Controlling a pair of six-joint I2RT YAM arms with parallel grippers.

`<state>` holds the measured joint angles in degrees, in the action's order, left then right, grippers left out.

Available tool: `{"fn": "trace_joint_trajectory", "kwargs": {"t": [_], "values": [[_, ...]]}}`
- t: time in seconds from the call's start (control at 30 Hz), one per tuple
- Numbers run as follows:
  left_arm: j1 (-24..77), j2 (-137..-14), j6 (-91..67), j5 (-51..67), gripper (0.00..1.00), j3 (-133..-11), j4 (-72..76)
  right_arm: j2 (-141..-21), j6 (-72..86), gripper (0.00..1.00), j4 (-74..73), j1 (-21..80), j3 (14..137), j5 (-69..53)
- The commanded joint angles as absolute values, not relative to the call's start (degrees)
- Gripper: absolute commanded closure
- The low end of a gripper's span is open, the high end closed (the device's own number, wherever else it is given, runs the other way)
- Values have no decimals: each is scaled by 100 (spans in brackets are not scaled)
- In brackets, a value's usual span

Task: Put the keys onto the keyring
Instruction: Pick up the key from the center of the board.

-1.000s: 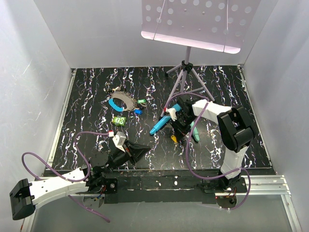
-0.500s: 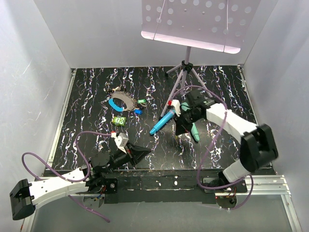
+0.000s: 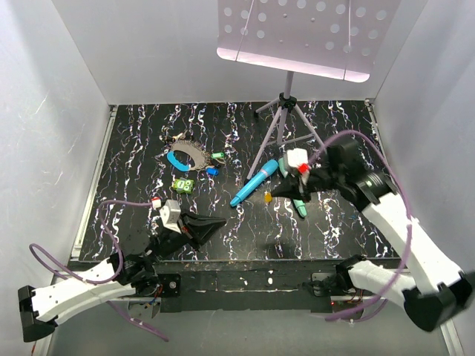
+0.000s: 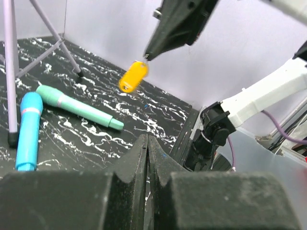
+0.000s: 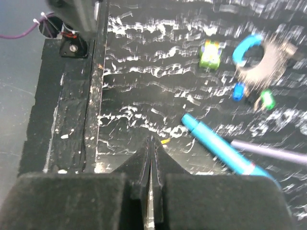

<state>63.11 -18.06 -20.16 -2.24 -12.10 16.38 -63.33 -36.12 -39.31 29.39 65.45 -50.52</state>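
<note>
My right gripper [image 3: 276, 193] is shut on a yellow-headed key [image 3: 267, 197] and holds it in the air above the mat; in the left wrist view the key [image 4: 133, 76] hangs from its tips [image 4: 147, 55]. In the right wrist view only a sliver of yellow [image 5: 165, 141] shows past the shut tips [image 5: 151, 139]. The keyring [image 3: 185, 156], grey with a blue arc, lies at the far left, with a green key [image 3: 217, 156] and a blue key [image 3: 212, 170] beside it. My left gripper [image 3: 219, 221] is shut and empty near the front [image 4: 147, 139].
A blue stick [image 3: 254, 182] and a teal stick [image 3: 298, 205] lie mid-mat under the right arm. A music stand's tripod [image 3: 280, 122] stands at the back. A small green tag [image 3: 182, 185] lies below the keyring. White walls enclose the mat.
My right gripper has lifted the yellow key off the mat, and its arm has swung out to the right. My left gripper has risen a little.
</note>
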Motion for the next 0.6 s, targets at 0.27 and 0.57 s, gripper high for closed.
{"fn": "trace_joint_trajectory", "kwargs": {"t": [0.27,0.57], "values": [[6284,-2977,-1126,1326,96,-1915,2636,-3964,-2268,99,-502,3260,4474,-5476],[6284,-4411,-493,1582,98,-2584,3199,-3709,-2197,99,-53,3621,4078,-5414]]}}
